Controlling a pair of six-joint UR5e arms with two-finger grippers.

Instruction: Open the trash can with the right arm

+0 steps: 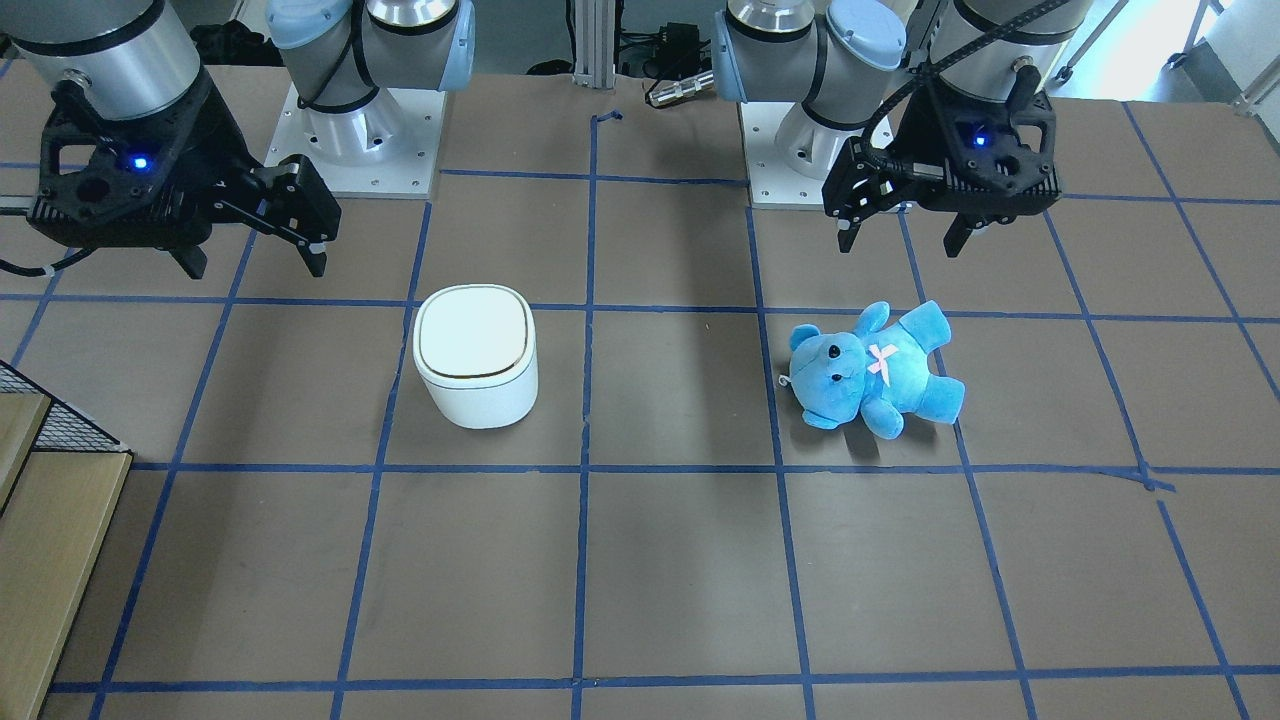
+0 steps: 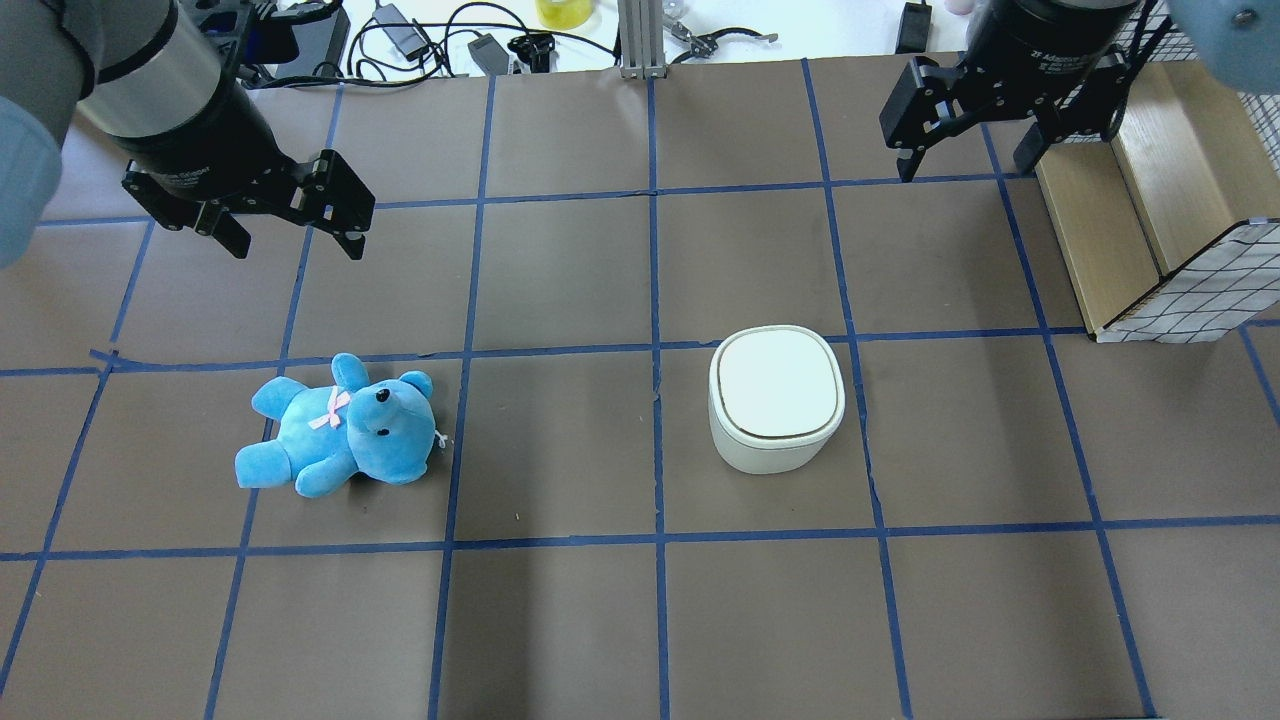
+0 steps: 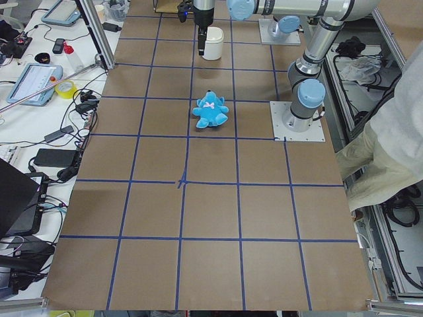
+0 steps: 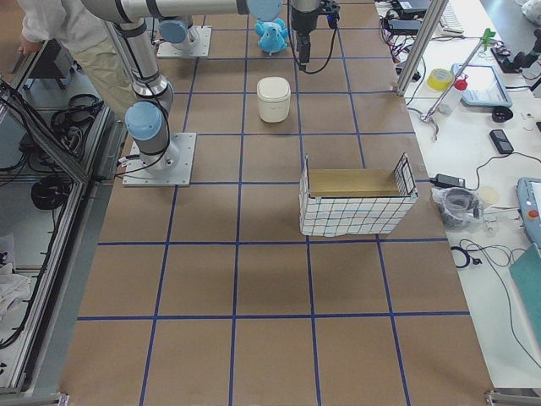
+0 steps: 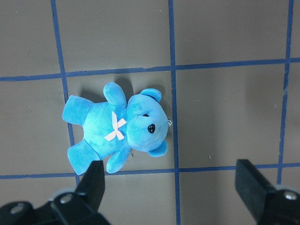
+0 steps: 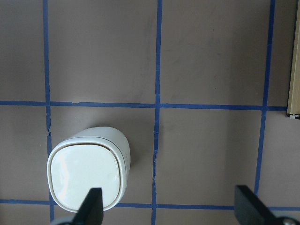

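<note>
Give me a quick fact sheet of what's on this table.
bin: white, upright, lid shut
teddy: blue, lying on its back
right tool: open, empty, apart from the bin
left tool: open, empty, apart from the teddy
basket: wire-walled, on the robot's right

No legible text or labels.

Bright, even light (soft shadows)
</note>
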